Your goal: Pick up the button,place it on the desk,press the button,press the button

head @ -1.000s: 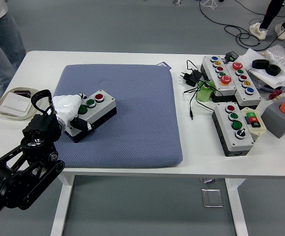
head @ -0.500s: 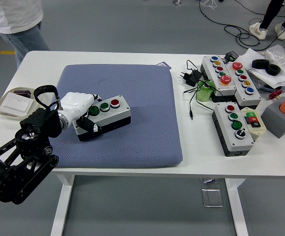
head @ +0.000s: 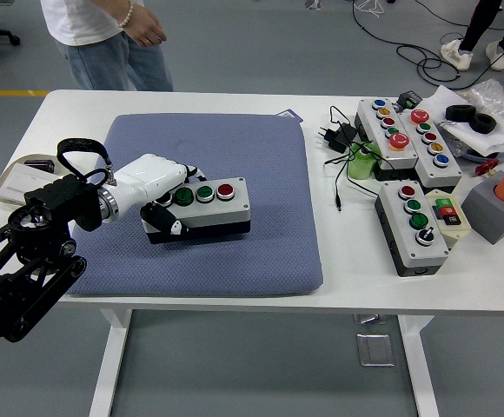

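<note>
A grey button box [head: 213,207] with a black base carries two green buttons and one red button. It is over the blue-grey pad [head: 235,148] at its middle. My left hand [head: 167,201], white with black fingertips, is shut on the box's left end. Whether the box rests on the pad or hangs just above it, I cannot tell. My black left arm [head: 35,252] comes in from the lower left. My right arm is out of view.
Several more button boxes [head: 413,224] lie at the right, with black cables [head: 339,139], a green cup [head: 362,162] and an orange cylinder on a grey block [head: 502,204]. A tray [head: 4,184] sits at the left edge. A person [head: 104,35] stands at the far left side.
My left hand has carried the button box to the right across the pad and turned it more level. The person has walked right along the far side.
</note>
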`<state>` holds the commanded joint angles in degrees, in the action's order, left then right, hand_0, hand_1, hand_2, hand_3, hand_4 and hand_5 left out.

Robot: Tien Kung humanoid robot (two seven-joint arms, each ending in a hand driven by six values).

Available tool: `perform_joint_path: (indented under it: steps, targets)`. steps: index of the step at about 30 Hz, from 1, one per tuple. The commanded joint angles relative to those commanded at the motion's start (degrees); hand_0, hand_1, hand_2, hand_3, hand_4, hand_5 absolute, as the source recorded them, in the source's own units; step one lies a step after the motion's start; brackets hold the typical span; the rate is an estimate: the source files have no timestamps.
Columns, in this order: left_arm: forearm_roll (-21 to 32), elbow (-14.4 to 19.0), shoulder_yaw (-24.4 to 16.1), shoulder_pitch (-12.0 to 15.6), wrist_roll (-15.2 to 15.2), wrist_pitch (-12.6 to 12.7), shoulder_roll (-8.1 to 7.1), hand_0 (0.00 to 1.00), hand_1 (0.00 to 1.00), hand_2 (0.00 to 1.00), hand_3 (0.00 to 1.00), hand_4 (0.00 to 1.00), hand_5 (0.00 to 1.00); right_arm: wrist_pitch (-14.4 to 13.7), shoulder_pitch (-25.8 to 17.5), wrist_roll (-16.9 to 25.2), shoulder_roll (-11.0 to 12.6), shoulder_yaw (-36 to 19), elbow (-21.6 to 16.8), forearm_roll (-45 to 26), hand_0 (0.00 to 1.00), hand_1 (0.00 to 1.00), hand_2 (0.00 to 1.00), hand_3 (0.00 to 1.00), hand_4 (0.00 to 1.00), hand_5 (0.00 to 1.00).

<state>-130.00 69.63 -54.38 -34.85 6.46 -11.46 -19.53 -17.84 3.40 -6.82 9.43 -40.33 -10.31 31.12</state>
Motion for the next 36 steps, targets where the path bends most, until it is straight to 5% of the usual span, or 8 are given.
perform_joint_path:
  steps: [8, 20, 21, 26, 27, 32, 33, 36]
  targets:
    - [0.0, -2.8, 1.9, -1.4, 4.5, 0.9, -1.37, 0.598, 0.452, 0.332, 0.297, 0.487, 0.002, 0.0, -0.2, -0.1, -0.1, 0.2, 0.0, -0.1, 0.630, 0.474, 0.530, 0.584, 0.263, 0.011]
    - [0.0, -5.0, 1.6, -1.1, 6.0, 0.6, -1.23, 0.610, 0.522, 0.406, 0.353, 0.401, 0.002, 0.0, -0.6, -0.3, -0.1, -0.1, 0.0, 0.5, 0.630, 0.474, 0.530, 0.583, 0.263, 0.011]
    - [0.0, -5.0, 1.6, -1.1, 6.3, 0.6, -1.25, 0.572, 0.687, 0.667, 0.619, 0.771, 0.132, 0.0, -0.6, -0.3, -0.1, -0.1, 0.0, 0.5, 0.630, 0.474, 0.531, 0.583, 0.263, 0.011]
    - [0.0, -5.1, 1.3, -1.0, 7.0, -0.1, -1.34, 0.572, 0.687, 0.667, 0.619, 0.771, 0.132, 0.0, -0.4, -0.2, -0.1, -0.1, 0.0, 0.4, 0.630, 0.474, 0.531, 0.583, 0.263, 0.011]
    - [0.0, -5.1, 1.3, -1.1, 7.1, -0.1, -1.35, 0.658, 0.806, 0.861, 0.818, 0.998, 0.386, 0.0, -0.4, -0.2, -0.1, -0.1, 0.0, 0.4, 0.630, 0.475, 0.530, 0.583, 0.263, 0.011]
    - [0.0, -5.3, 1.0, -1.2, 7.4, 0.2, -1.42, 0.658, 0.806, 0.861, 0.818, 0.998, 0.386, 0.1, -0.2, -0.2, -0.1, -0.2, 0.0, 0.5, 0.630, 0.475, 0.530, 0.583, 0.263, 0.011]
    - [0.0, -5.3, 1.0, -1.2, 7.4, 0.2, -1.42, 0.764, 0.887, 0.966, 0.905, 0.998, 0.444, 0.1, -0.2, -0.2, -0.1, -0.2, 0.0, 0.5, 0.631, 0.475, 0.530, 0.582, 0.263, 0.011]
    - [0.0, -5.1, 0.7, -1.1, 7.3, -0.6, -1.53, 0.764, 0.887, 0.966, 0.905, 0.998, 0.444, 0.1, -0.1, -0.2, -0.1, -0.2, 0.0, 0.4, 0.631, 0.475, 0.530, 0.582, 0.263, 0.011]
